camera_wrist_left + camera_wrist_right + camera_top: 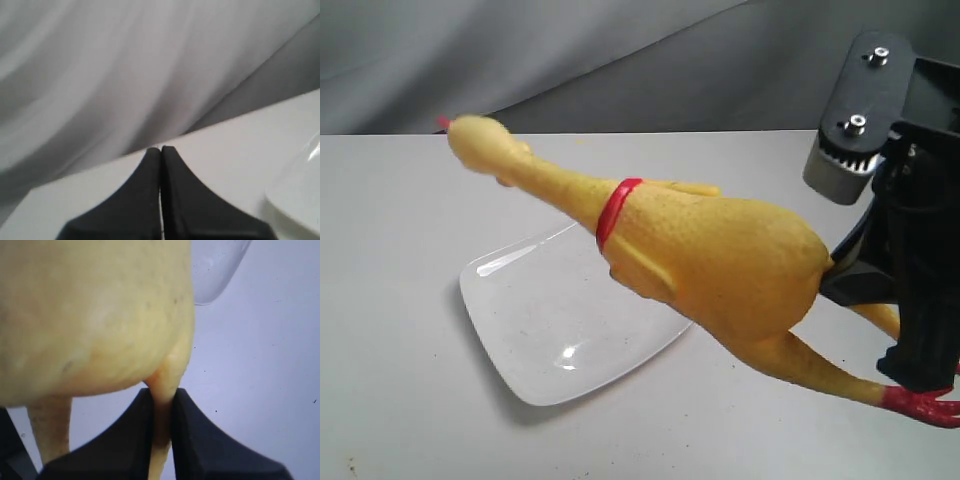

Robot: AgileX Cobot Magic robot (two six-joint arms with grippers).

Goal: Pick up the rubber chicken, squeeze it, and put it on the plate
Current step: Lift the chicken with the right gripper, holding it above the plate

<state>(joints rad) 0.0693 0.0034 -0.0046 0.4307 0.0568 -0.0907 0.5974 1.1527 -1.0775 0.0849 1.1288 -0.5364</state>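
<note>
**Holding rubber chicken (720,260) above plate (540,330)**

Noted left gripper (160,150) clenched on nothing, high above table. Found plate flat on white table (390,250). Saw rubber chicken aloft, head leftward, body over plate's right corner. Logged right gripper (161,395) pinching one yellow leg.

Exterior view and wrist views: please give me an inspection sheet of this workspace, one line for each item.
Surface: white table, a few small dark specks.
Job's things: rubber chicken held by one leg, not lying on the plate; the plate's visible part is bare.
Clutter: nothing seen.
Grippers: right gripper shut on the chicken's leg; left gripper shut, holding nothing.
Cables: nothing seen.
Surroundings: grey cloth backdrop behind the table.
</note>
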